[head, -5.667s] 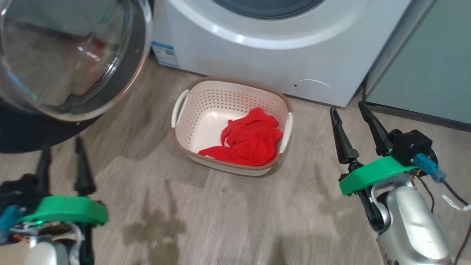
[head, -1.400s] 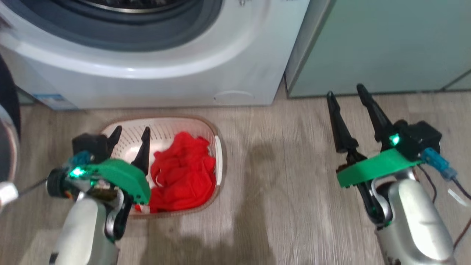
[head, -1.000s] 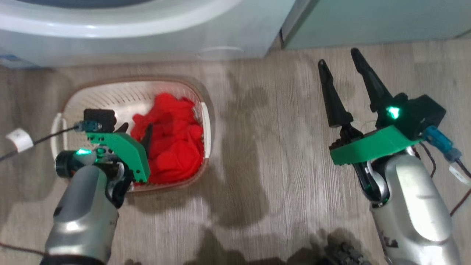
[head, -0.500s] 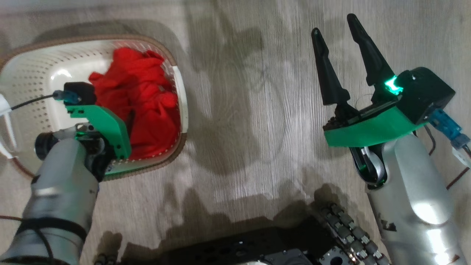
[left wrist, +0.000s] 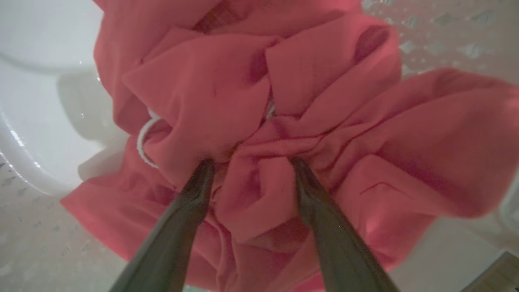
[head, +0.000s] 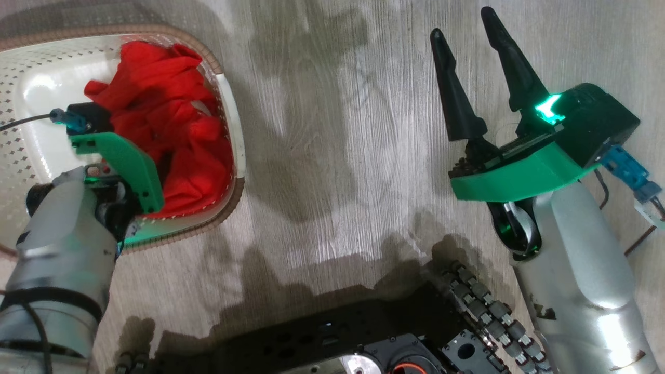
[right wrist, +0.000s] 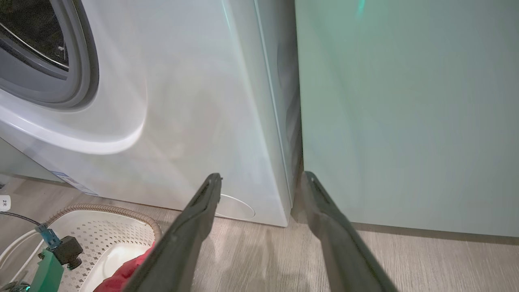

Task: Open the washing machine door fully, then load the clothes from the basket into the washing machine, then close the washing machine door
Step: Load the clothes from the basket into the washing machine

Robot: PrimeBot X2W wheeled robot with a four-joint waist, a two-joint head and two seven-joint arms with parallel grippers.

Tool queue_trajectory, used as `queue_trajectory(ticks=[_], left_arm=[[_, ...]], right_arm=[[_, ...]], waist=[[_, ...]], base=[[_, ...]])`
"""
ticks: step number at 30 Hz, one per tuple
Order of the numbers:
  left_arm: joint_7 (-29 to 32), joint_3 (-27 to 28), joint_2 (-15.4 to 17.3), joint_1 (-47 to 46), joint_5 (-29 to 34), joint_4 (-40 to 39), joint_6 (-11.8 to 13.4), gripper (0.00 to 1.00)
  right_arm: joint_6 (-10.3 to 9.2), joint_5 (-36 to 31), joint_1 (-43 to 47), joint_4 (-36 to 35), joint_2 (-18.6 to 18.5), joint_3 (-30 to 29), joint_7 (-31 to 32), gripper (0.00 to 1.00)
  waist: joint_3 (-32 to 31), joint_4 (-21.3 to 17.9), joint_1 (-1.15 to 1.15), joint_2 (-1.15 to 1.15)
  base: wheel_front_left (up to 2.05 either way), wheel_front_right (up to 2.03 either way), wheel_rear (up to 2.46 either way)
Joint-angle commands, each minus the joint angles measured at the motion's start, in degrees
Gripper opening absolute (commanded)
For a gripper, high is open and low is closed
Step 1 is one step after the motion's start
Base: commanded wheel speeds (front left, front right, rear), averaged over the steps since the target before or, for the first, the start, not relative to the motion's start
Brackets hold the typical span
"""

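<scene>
The cream basket [head: 236, 135] sits on the floor at the upper left of the head view, with the red clothes [head: 171, 135] heaped in its right half. My left arm reaches down into it; its green wrist mount [head: 122, 161] covers the fingers there. In the left wrist view my left gripper [left wrist: 250, 162] is open, both tips pressed into the red clothes [left wrist: 202, 89] with a fold bulging between them. My right gripper [head: 462, 26] hangs open over bare floor, holding nothing. The washing machine [right wrist: 182, 121] shows its uncovered porthole [right wrist: 48, 56]. The washing machine door is out of view.
A pale green cabinet [right wrist: 405, 113] stands right of the machine, with a narrow gap between them. My own black base [head: 337, 337] lies along the bottom of the head view. Wood-look floor [head: 337, 130] separates the basket from my right arm.
The head camera has tipped downward, so the machine has left the picture. My left gripper has sunk deeper into the basket onto the red clothes. The right gripper has stayed open.
</scene>
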Motion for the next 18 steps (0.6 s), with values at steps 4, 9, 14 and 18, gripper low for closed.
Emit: queue_trajectory(ticks=[4, 9, 14, 18], left_arm=[[1.92, 0.43, 2.50, -0.30, -1.22, 2.06, -0.05, 0.87], [2.43, -0.37, 2.54, -1.28, -1.91, 3.37, -0.05, 0.00], [-0.87, -1.00, 2.25, -0.92, -1.77, 4.25, -0.05, 0.00], [-5.25, -1.29, 1.69, -0.06, -1.62, 4.58, -0.05, 0.00]], right_arm=[[0.00, 0.92, 1.05, -1.41, 0.37, 1.40, -0.48, 1.00], [0.00, 1.31, 0.82, -1.41, 0.37, 1.39, -0.51, 1.00], [0.00, 1.65, 1.19, -1.13, 0.37, 0.94, -0.52, 1.00], [0.00, 1.50, 1.64, -0.85, 0.37, 0.17, -0.53, 1.00]], waist=[[0.42, -0.56, 0.00, 0.00], [0.36, -0.77, 0.00, 0.00], [-1.41, -0.23, 0.00, 0.00], [-3.70, 0.80, 0.00, 0.00]], base=[[0.00, 0.00, 0.00], [0.00, 0.00, 0.00], [0.00, 0.00, 0.00], [0.00, 0.00, 0.00]])
